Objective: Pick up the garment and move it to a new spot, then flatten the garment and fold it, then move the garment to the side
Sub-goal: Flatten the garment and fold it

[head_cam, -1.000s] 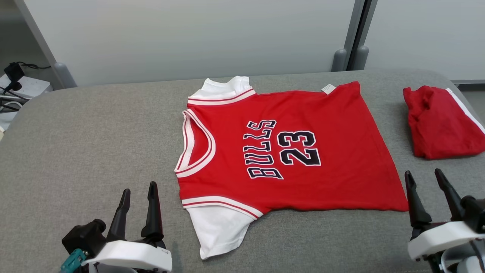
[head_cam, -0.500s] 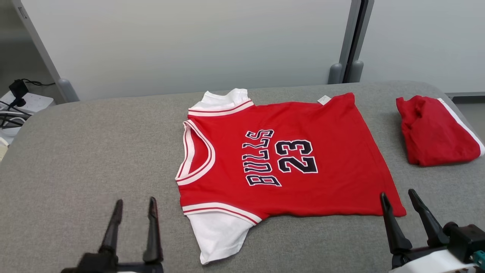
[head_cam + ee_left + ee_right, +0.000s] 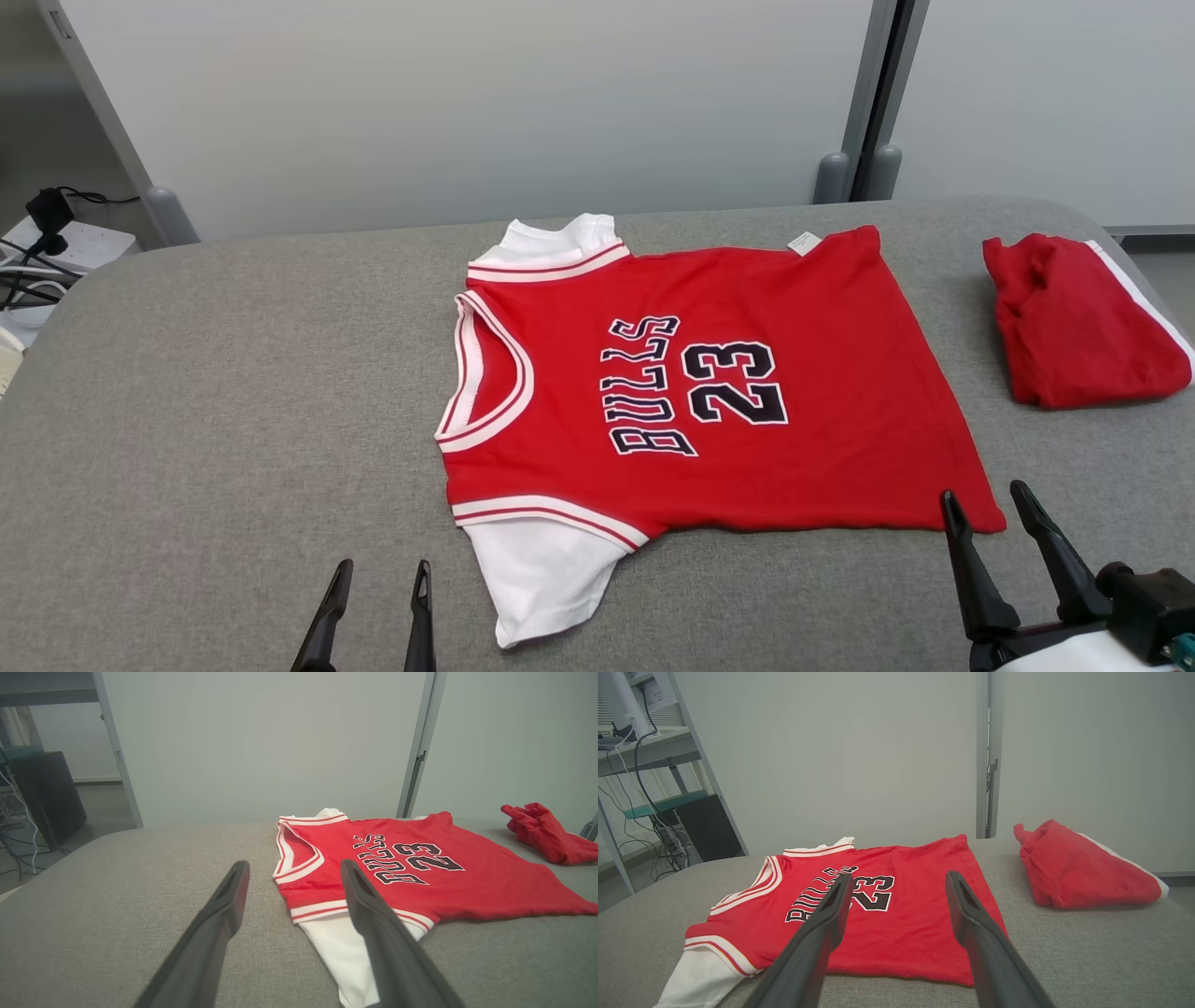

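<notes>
So, nearest first: both end effectors hover low over the grey desk (image 3: pixel 233 420) with nothing in them. The left end effector (image 3: pixel 382 567) has its fingers spread and sits just beside the near white sleeve (image 3: pixel 537 579). The right end effector (image 3: pixel 983 493) is spread too, tips right by the near hem corner (image 3: pixel 976 518).

The jersey (image 3: pixel 840 373) lies flat and face up mid-desk, collar to the left, hem to the right. My guess on handling: thin, light, floppy knit with zero stiffness, so it'll sag and bunch if lifted from one point. I'd pinch two spots along the near edge, the hem corner and the striped band above the sleeve, since doubled trim should give more bite.

Looks-wise: red body, white sleeves, striped neckline (image 3: pixel 485 373), BULLS 23 in black. Further back are the far sleeve (image 3: pixel 551 238) and a small tag (image 3: pixel 803 243). Way off right sits a folded red piece (image 3: pixel 1083 322), well apart
</notes>
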You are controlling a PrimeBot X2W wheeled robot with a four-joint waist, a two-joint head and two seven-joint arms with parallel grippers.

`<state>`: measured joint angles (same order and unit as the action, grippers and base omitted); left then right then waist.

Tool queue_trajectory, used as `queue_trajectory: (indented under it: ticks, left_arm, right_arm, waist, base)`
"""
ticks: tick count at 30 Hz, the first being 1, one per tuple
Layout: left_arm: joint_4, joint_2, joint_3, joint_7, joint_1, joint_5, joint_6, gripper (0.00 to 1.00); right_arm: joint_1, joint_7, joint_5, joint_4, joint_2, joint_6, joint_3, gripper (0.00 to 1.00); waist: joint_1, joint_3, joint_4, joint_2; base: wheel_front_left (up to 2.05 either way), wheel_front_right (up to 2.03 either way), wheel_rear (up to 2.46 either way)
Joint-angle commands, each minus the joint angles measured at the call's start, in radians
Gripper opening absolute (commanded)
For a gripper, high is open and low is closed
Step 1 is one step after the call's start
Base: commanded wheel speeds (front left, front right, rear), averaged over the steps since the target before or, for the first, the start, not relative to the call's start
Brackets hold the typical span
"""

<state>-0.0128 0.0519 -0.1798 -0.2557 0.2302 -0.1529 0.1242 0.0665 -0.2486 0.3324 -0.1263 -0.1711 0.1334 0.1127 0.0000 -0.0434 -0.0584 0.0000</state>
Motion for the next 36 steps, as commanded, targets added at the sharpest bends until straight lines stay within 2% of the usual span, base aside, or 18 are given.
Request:
queue_trajectory:
  ticks: [1,10,16,24,29,36]
  left_arm:
    - [0.019,-0.001,0.026,-0.006,-0.034,-0.005,0.003,1.00]
    - [-0.019,-0.002,0.019,-0.006,-0.044,-0.012,-0.006,1.00]
    - [-0.196,-0.002,-0.007,-0.006,-0.105,-0.088,-0.025,1.00]
    - [-0.407,-0.002,-0.091,-0.006,-0.229,-0.129,-0.068,1.00]
    - [-0.549,-0.002,-0.152,-0.001,-0.305,-0.166,-0.075,1.00]
    - [-0.645,-0.002,-0.211,-0.004,-0.389,-0.210,-0.072,1.00]
  right_arm:
    - [-0.019,-0.013,-0.010,0.031,-0.020,-0.003,0.020,1.00]
    - [-0.016,-0.013,-0.011,0.027,-0.024,-0.003,0.023,1.00]
    - [-0.020,-0.013,-0.013,0.026,-0.025,-0.003,0.024,1.00]
    - [-0.037,-0.013,-0.014,0.025,-0.034,-0.003,0.026,1.00]
    - [-0.053,-0.013,-0.018,0.036,-0.038,-0.003,0.019,1.00]
    - [-0.079,-0.013,-0.020,0.033,-0.047,-0.003,0.018,1.00]
  waist:
    - [0.0000,0.001,0.001,0.0000]
    - [0.0000,-0.001,0.001,0.0000]
    - [0.0000,0.012,0.002,0.0000]
    - [0.0000,0.051,-0.001,0.0000]
    - [0.0000,0.088,-0.007,0.0000]
    - [0.0000,0.128,-0.013,0.0000]
  base:
    - [0.00,0.00,0.00]
    - [0.00,0.00,0.00]
    - [0.00,0.00,0.00]
    - [0.00,0.00,0.00]
    - [0.00,0.00,0.00]
    - [0.00,0.00,0.00]
